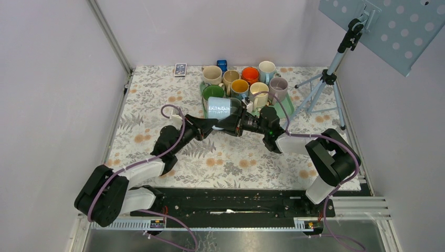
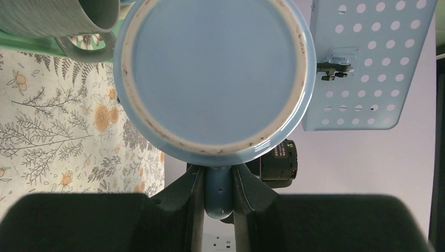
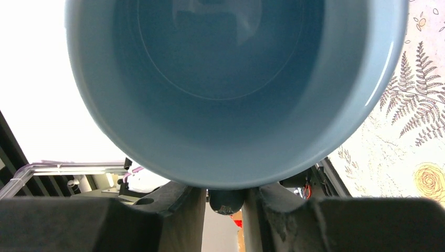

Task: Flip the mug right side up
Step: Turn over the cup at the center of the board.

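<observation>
The left gripper (image 2: pixel 218 185) is clenched on the handle (image 2: pixel 218 202) of the blue mug (image 2: pixel 215 73), which is turned on its side with its base facing that gripper. The right gripper (image 3: pixel 225 202) flanks the same handle from the mouth side; whether it pinches cannot be told. A tray rim (image 2: pixel 26 44) runs just ahead-left of the left gripper. Floral cloth (image 1: pixel 225 160) lies open below both grippers.

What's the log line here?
mug: on its side between both grippers | left gripper: shut on handle | right gripper: at mouth side, grip unclear | status: not upright
</observation>
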Robot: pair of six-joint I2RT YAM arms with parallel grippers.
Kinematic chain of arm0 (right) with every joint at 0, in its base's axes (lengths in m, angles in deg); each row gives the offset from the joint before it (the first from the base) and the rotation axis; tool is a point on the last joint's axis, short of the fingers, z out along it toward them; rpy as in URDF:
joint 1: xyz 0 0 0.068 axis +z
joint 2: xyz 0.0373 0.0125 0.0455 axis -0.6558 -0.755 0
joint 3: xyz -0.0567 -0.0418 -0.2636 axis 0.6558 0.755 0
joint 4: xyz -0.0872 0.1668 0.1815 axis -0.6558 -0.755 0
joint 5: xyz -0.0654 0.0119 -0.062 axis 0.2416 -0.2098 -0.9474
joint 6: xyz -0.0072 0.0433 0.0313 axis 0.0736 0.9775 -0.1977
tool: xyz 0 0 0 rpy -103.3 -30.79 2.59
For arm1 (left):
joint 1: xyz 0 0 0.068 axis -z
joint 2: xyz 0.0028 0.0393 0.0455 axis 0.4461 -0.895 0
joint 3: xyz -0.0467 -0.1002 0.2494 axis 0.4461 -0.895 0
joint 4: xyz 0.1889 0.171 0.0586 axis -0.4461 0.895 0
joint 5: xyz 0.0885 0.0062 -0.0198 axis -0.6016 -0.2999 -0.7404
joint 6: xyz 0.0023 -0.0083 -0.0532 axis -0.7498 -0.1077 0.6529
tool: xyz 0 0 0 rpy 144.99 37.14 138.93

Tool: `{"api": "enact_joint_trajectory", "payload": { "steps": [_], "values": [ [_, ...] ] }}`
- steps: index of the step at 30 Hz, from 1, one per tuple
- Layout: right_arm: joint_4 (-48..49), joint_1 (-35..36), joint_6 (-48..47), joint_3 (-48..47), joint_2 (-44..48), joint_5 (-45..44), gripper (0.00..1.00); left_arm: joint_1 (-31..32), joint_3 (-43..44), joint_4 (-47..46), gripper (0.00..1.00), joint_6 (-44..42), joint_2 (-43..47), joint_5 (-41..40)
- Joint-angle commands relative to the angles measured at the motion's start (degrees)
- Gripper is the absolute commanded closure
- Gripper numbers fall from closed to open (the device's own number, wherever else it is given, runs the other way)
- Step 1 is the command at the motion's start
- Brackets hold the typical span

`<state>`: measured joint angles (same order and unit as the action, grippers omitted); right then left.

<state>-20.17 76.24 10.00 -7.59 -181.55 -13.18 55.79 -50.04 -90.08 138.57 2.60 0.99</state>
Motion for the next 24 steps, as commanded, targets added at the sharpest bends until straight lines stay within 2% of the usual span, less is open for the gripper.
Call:
{"api": "enact_joint_trajectory", "payload": {
  "steps": [1, 10, 15, 22, 24],
  "values": [
    [4.1, 0.5, -0.4, -3.4, 1.4, -0.9, 0.71, 0.5, -0.1, -14.5, 1.00, 1.4, 0.5, 3.2],
    [1.5, 0.5, -2.0, -3.8, 2.6, -1.0, 0.99, 0.6, -0.9, -16.9, 1.00, 1.9, -1.4, 4.0],
    [-7.2, 1.0, -8.2, -5.5, 5.5, -2.5, 1.00, 0.6, -1.4, -16.4, 0.83, 1.4, -1.1, 3.7],
    [-18.1, 2.0, -14.9, -8.6, 8.5, -5.1, 1.00, 0.5, -1.5, -16.8, 0.42, 0.9, -1.4, 3.7],
    [-19.9, 2.2, -16.0, -9.1, 8.9, -5.6, 1.00, 0.5, -1.6, -16.6, 0.36, 0.6, -1.2, 3.7]
  ]
}}
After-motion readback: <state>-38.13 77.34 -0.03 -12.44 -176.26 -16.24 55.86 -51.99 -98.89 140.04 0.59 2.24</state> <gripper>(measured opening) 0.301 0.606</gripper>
